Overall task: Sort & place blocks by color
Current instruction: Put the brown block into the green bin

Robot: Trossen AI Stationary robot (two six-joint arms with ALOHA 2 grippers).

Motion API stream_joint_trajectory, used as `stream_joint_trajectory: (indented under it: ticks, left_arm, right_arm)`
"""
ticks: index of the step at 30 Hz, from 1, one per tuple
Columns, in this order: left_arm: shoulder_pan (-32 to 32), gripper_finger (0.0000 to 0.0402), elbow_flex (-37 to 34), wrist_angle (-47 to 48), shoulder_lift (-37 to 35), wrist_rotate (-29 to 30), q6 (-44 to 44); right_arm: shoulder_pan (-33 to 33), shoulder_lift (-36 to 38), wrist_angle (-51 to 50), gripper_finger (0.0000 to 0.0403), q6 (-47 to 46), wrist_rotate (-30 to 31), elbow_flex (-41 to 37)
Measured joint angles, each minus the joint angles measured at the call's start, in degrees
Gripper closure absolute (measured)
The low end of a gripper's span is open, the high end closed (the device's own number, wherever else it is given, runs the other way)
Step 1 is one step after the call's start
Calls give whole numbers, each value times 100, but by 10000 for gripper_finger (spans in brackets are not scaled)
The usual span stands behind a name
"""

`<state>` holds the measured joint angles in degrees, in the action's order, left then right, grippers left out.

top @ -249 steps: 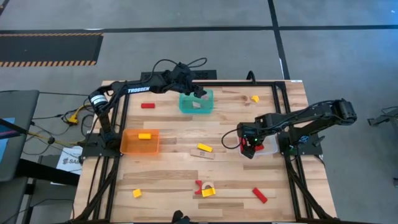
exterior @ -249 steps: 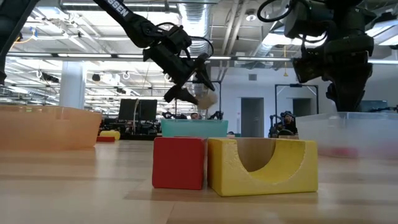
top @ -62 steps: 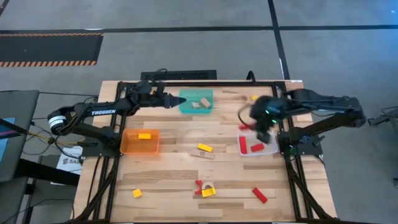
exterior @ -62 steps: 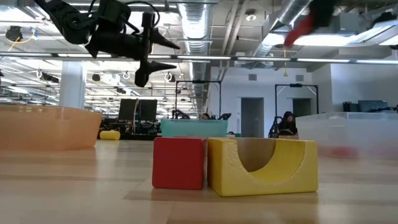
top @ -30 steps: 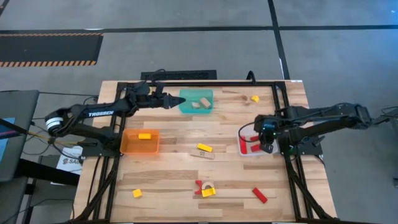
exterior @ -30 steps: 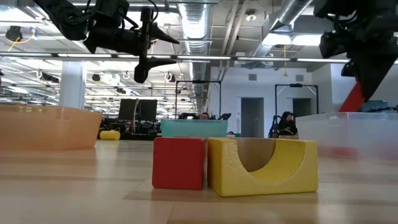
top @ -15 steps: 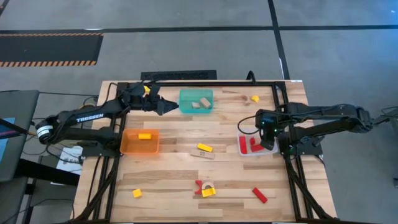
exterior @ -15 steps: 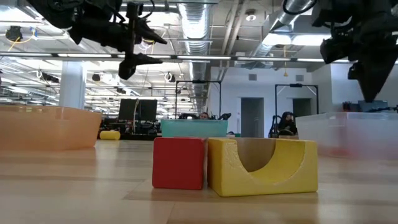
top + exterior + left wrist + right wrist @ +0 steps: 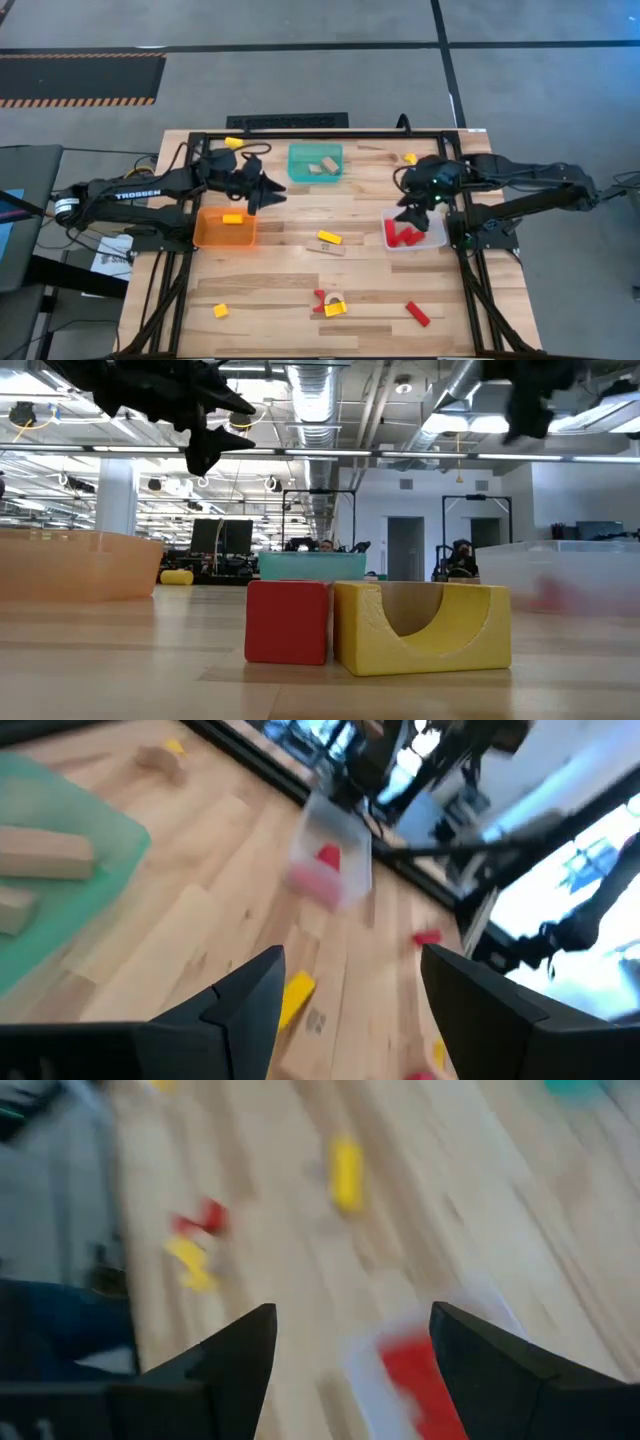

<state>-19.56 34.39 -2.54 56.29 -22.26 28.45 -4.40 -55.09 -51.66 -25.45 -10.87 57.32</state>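
Loose blocks lie flat on the table: a yellow bar (image 9: 329,237) beside a tan block (image 9: 326,249), a red arch (image 9: 320,297) touching a yellow arch (image 9: 335,308), a yellow cube (image 9: 220,311), a red bar (image 9: 417,314), and a yellow piece (image 9: 410,158) near the far edge. My left gripper (image 9: 272,190) hovers open between the orange bin (image 9: 207,237) and the teal bin (image 9: 300,172). My right gripper (image 9: 408,207) hangs open over the left rim of the clear bin (image 9: 438,240), which holds red blocks (image 9: 404,235).
The teal bin holds tan blocks (image 9: 322,166). In the orange bin lies a yellow block (image 9: 232,218). A dark metal frame (image 9: 330,133) runs along the table's far and side edges. A yellow bar and a tan block lie between the bins in the table's middle.
My right gripper held a red block over the clear bin, let it go into the bin, then rose. My left gripper swung from beside the teal bin toward the near edge, ending by the orange bin's far right corner.
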Motion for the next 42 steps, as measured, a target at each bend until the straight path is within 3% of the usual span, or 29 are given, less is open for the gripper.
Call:
stream_joint_trajectory:
  ticks: [8,15,20,30,42]
  left_arm:
    - [277,180,0,960,0,70,-658]
    - [505,180,0,1504,2,202,-1430]
    - [532,180,0,1780,2,197,-2118]
    - [531,180,0,1899,2,261,-2526]
    - [530,180,0,2167,2,160,-2525]
  right_arm:
    - [1054,-648,1827,117,306,214,-79]
    - [1978,-2091,2551,117,338,220,-81]
    - [2464,-3095,3006,117,-175,267,196]
    - [3077,-4710,2899,117,-352,1323,1496]
    - [3168,-5610,2487,117,-472,1561,2272]
